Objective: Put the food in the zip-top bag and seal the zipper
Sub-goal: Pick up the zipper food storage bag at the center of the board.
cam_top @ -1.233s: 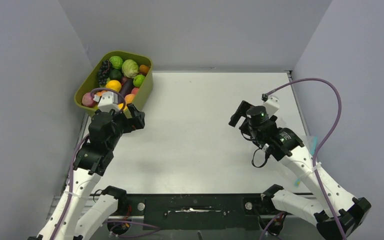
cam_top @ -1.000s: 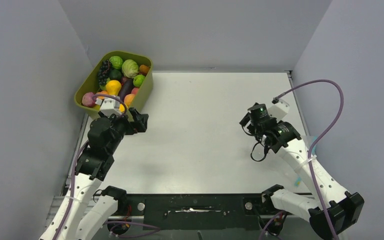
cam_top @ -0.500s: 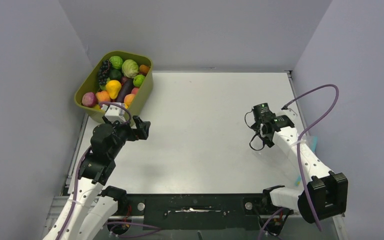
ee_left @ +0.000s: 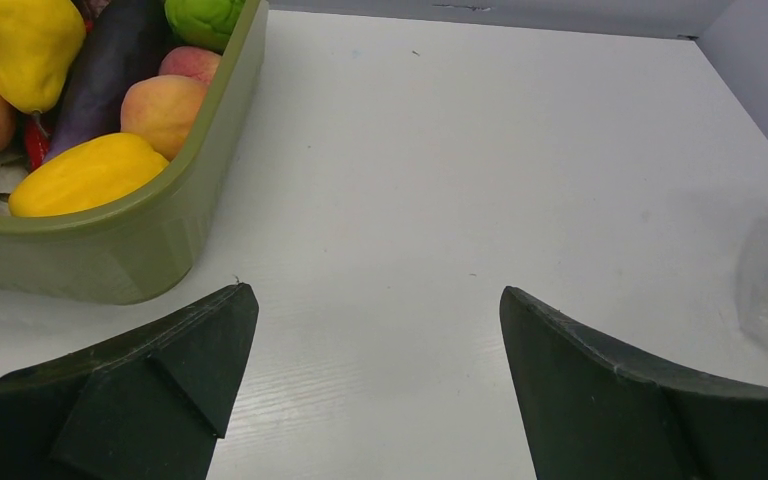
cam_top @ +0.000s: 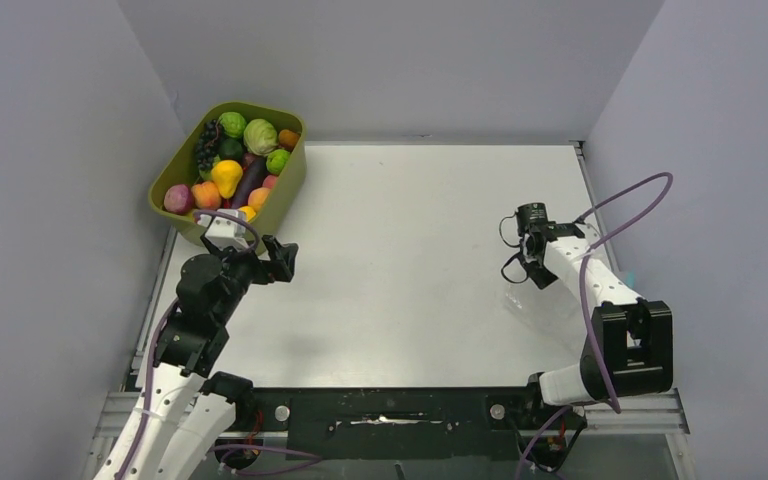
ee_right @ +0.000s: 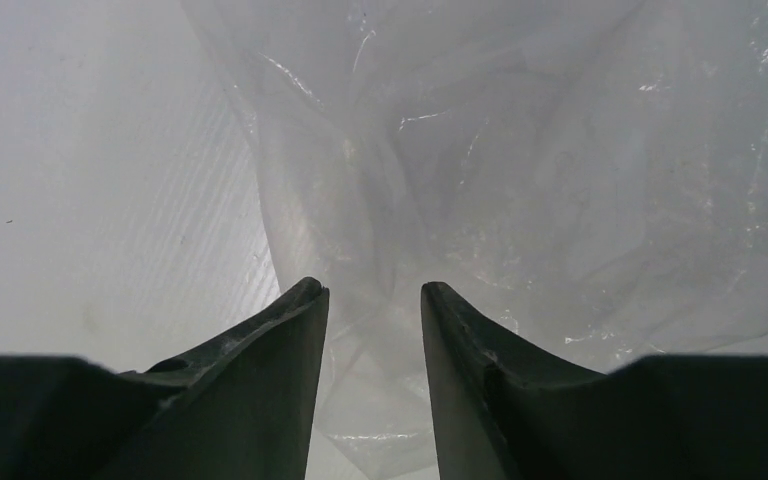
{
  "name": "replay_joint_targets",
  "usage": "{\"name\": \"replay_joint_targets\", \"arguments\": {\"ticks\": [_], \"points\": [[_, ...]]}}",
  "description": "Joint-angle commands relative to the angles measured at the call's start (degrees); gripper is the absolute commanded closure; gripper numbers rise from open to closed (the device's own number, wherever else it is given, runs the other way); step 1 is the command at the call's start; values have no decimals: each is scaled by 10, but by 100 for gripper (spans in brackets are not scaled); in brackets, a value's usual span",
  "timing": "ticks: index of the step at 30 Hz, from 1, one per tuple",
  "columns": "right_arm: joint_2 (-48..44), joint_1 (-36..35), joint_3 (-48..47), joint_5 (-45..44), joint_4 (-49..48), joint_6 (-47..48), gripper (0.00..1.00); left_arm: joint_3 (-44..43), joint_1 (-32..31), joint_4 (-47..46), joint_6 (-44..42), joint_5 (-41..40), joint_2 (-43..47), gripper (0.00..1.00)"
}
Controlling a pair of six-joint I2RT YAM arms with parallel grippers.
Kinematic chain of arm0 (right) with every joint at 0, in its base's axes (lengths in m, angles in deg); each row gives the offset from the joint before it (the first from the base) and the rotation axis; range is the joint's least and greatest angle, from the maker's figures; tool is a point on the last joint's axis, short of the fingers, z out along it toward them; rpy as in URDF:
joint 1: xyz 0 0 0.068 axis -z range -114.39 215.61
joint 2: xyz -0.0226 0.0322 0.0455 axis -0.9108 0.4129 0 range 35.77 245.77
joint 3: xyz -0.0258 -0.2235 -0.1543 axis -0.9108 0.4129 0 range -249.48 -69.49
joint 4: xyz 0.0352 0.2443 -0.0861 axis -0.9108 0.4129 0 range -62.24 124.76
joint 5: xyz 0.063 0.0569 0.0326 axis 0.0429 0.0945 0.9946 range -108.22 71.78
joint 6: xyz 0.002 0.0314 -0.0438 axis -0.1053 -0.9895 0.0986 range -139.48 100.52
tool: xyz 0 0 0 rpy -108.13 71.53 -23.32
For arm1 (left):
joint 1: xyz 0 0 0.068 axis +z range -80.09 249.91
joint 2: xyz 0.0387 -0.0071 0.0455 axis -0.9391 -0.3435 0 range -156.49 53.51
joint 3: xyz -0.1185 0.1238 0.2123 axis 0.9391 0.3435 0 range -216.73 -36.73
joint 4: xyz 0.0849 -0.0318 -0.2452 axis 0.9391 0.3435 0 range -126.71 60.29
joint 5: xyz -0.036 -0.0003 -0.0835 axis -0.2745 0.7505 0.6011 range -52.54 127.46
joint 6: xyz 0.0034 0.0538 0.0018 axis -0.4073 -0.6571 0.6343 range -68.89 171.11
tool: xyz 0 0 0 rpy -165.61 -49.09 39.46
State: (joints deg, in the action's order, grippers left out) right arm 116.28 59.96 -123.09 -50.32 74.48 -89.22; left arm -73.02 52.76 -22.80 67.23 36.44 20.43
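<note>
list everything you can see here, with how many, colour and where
table: 1, white, under everything
tub: 1, olive green, far left corner of the table
food: about a dozen pieces, green, yellow, peach, purple, orange, all piled in the tub
bag: 1, clear, crumpled on the right side of the table
left gripper: 1, black, open and empty, just on the near side of the tub
right gripper: 1, black, down on the bag, jaws close together with a fold of film between them; can't tell if it grips yet
</note>
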Motion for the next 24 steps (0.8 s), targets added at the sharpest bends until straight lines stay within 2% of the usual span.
{"name": "replay_joint_targets", "arguments": {"ticks": [1,9,12,16,20,24], "points": [[2,2,8,-16,-66,22,65,-3,-1,-28,-11,-5,4,7],[-15,4,34,6,-88,41,100,-2,-1,-28,-13,-18,8,9],[-43,2,43,30,-107,69,100,-5,-2,-25,-14,-19,7,10],[-98,-14,59,74,-155,152,100,-9,-2,-19,-4,-13,1,12],[-155,-40,57,95,-144,185,100,-11,-1,-21,18,25,-6,12],[-229,-64,63,167,-148,230,100,-24,-1,-26,49,73,-10,12]]}}
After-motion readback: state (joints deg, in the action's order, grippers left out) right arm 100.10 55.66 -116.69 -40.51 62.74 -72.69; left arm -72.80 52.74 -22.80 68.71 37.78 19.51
